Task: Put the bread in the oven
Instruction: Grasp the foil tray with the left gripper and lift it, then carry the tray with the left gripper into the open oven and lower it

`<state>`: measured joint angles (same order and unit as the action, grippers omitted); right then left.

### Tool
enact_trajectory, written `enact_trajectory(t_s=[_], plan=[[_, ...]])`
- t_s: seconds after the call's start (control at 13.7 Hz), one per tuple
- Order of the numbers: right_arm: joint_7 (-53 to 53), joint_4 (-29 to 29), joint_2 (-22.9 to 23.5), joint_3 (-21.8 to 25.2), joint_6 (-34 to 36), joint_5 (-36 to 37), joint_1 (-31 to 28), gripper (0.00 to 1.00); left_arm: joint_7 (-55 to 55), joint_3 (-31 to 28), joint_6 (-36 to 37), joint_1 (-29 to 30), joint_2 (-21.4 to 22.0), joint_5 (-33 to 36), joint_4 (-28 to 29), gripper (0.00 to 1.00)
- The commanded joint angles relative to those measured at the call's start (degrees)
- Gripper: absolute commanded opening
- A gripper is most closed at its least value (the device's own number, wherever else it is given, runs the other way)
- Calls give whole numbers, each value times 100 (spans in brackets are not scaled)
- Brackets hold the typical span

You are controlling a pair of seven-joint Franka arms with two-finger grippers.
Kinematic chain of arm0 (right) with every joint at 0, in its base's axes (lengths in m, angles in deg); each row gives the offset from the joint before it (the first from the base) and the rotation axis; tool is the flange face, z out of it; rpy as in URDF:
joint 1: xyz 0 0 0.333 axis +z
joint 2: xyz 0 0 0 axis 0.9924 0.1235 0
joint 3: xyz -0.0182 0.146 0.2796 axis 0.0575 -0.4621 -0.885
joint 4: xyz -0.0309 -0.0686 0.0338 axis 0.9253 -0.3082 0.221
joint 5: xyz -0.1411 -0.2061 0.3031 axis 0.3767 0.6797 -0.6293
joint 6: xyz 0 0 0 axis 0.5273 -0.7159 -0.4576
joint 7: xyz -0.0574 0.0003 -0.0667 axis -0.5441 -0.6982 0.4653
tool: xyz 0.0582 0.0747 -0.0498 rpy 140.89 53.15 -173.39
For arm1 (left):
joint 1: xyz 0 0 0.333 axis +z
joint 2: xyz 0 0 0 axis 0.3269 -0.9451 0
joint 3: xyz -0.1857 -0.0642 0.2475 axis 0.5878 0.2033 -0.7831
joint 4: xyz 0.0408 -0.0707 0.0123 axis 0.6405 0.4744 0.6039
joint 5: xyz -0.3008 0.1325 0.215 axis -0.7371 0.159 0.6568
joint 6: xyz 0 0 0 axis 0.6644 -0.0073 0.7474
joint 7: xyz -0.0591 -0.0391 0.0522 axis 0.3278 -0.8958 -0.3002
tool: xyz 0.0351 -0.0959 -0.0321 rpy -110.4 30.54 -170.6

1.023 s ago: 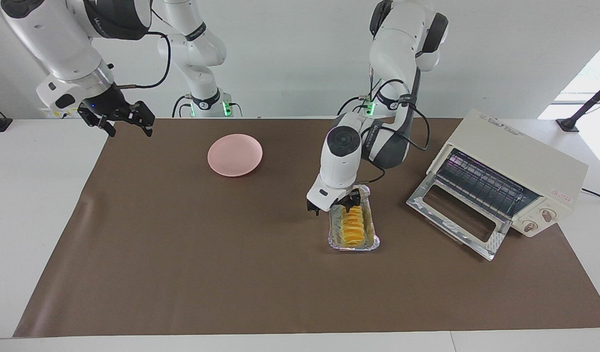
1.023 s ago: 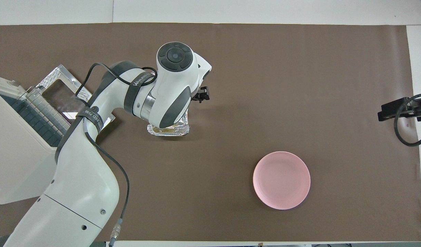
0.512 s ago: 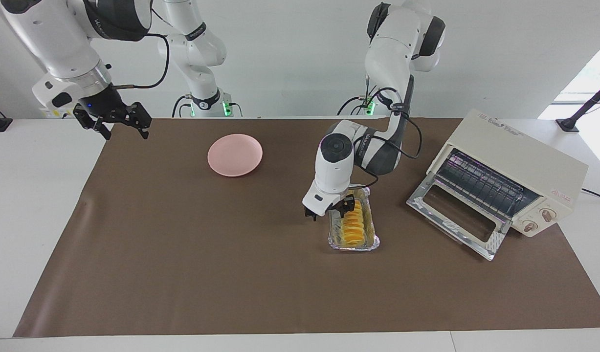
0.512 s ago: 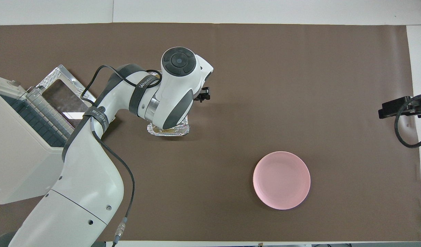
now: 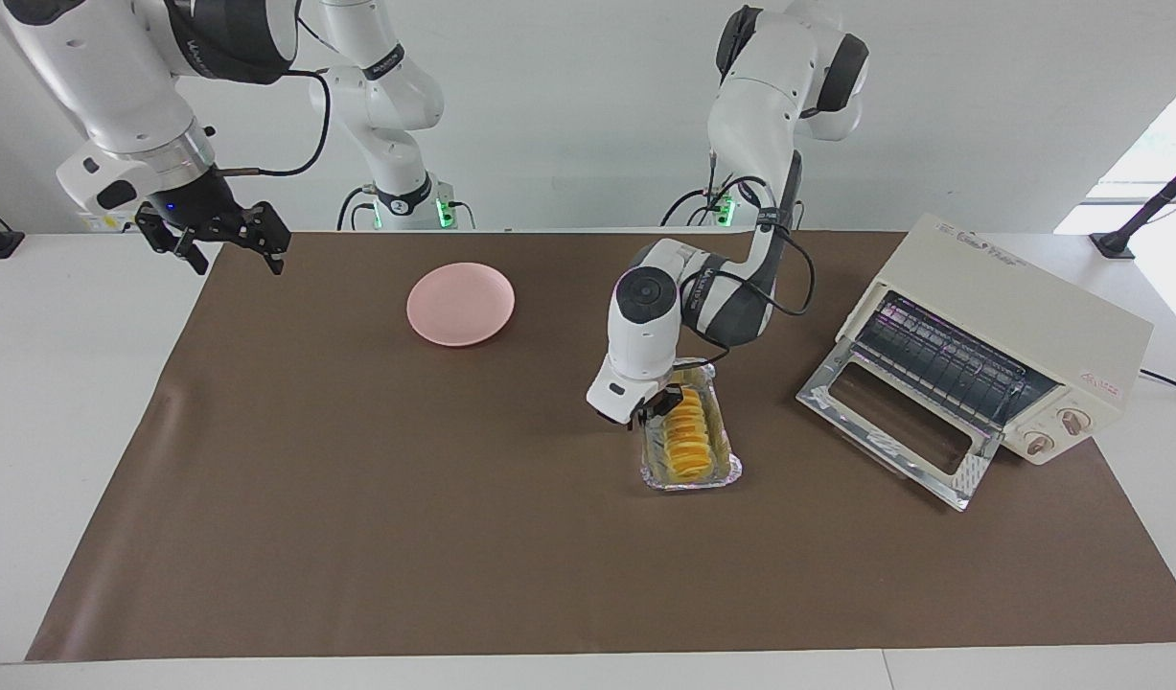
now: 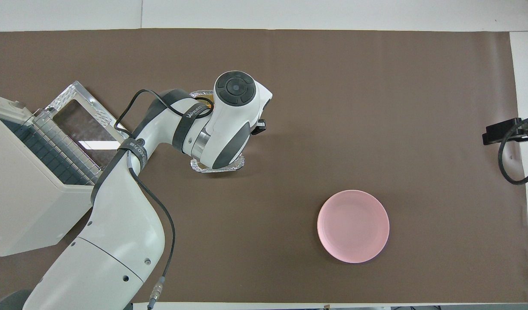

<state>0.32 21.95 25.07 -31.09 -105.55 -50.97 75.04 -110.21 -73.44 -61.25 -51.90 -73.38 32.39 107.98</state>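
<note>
The bread (image 5: 688, 436), a ridged golden-yellow loaf, lies in a crinkled foil tray (image 5: 731, 468) on the brown mat. My left gripper (image 5: 650, 414) is low at the tray's long rim on the side toward the right arm's end, and seems shut on that rim. In the overhead view the left arm covers most of the tray (image 6: 216, 167) and the bread. The cream-white oven (image 5: 990, 335) stands at the left arm's end with its glass door (image 5: 894, 422) dropped open; it also shows in the overhead view (image 6: 23, 193). My right gripper (image 5: 225, 244) waits open and empty, raised over the mat's edge at the right arm's end.
A round pink plate (image 5: 460, 304) sits on the mat nearer to the robots than the tray, toward the right arm's end; it also shows in the overhead view (image 6: 353, 226). The brown mat (image 5: 405, 537) covers most of the white table.
My left gripper has slid from over the bread to the tray's rim, and the tray has shifted slightly toward the right arm's end. The right gripper has drifted a little outward.
</note>
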Motion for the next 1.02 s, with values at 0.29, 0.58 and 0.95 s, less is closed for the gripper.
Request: enact_trajectory(t_s=[0.29,0.58,0.95], plan=[[352,165,-153,-93,178,75,-101,100,-91,-386,1069,13,126,-52,-758,0],[343,174,-162,-93,213,22,-101,100,-91,-1124,1683,21,398,-52,-987,0],[326,174,-162,-93,204,13,-66,100,-91,-1565,2018,494,574,-43,-908,0]])
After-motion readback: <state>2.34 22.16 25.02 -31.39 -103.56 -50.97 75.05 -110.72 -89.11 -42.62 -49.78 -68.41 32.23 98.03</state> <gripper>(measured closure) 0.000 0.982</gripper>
